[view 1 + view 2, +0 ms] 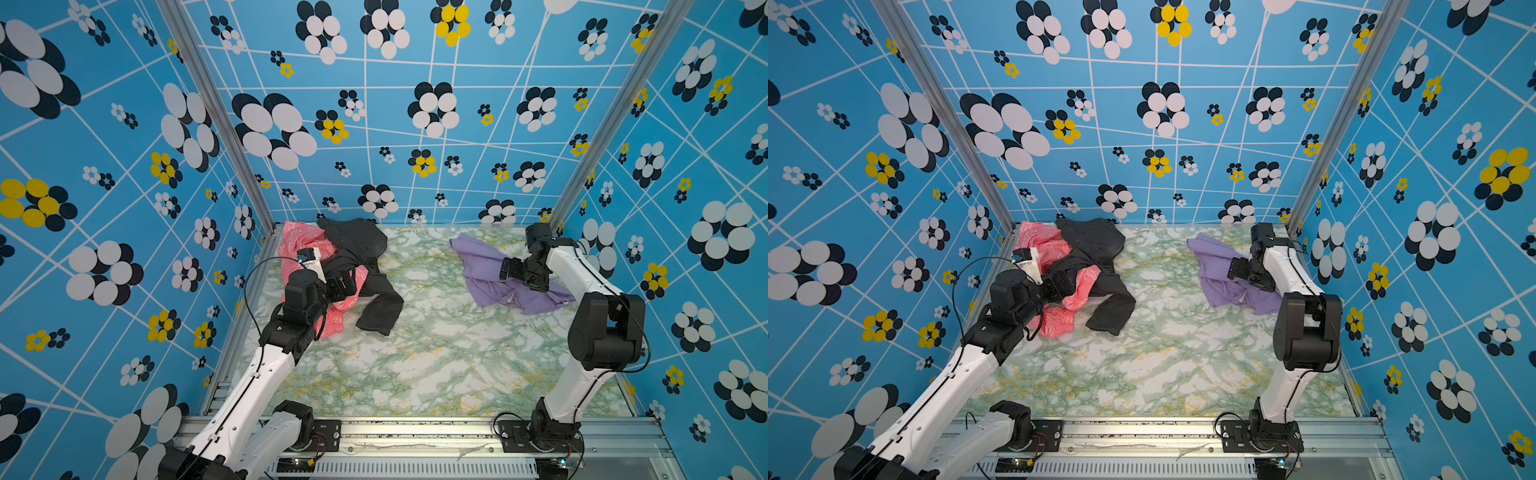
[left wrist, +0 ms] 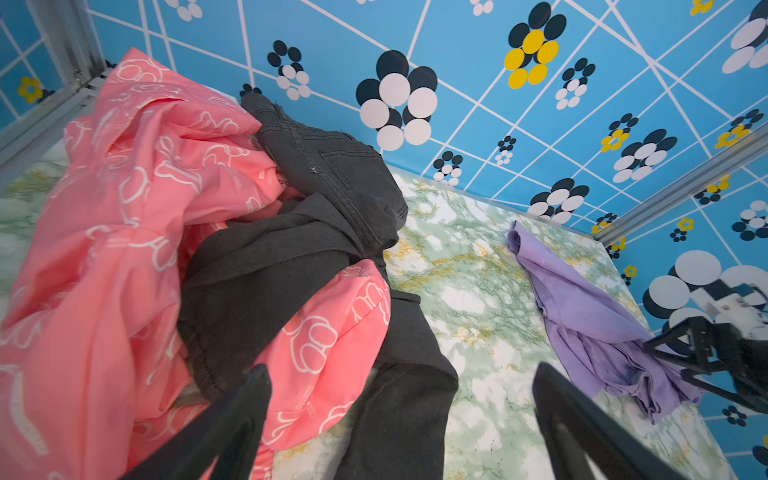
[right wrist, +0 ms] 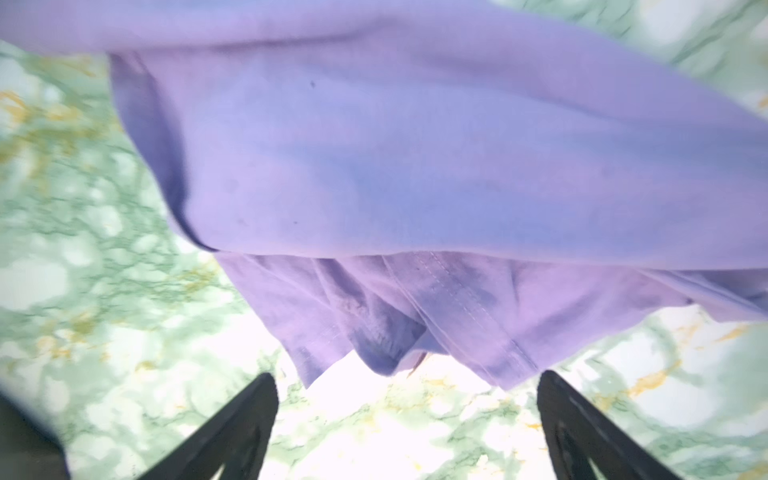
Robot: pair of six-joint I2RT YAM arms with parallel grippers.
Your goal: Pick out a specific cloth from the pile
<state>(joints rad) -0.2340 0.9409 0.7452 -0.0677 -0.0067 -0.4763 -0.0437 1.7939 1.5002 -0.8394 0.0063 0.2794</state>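
right tool (image 3: 407,376) spread wide, empty, near cloth (image 3: 415,166)

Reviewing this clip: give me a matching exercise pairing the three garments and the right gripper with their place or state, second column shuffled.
Column one:
1. lilac cloth
2. salmon-pink cloth
3. black garment
4. right gripper

Column two:
A. open, close to the lilac cloth
B. alone on the right of the table
C. far-left corner, white squiggle print
D. draped over the pink one, one end stretching toward the middle

Pairs: 1-B, 2-C, 3-D, 4-A
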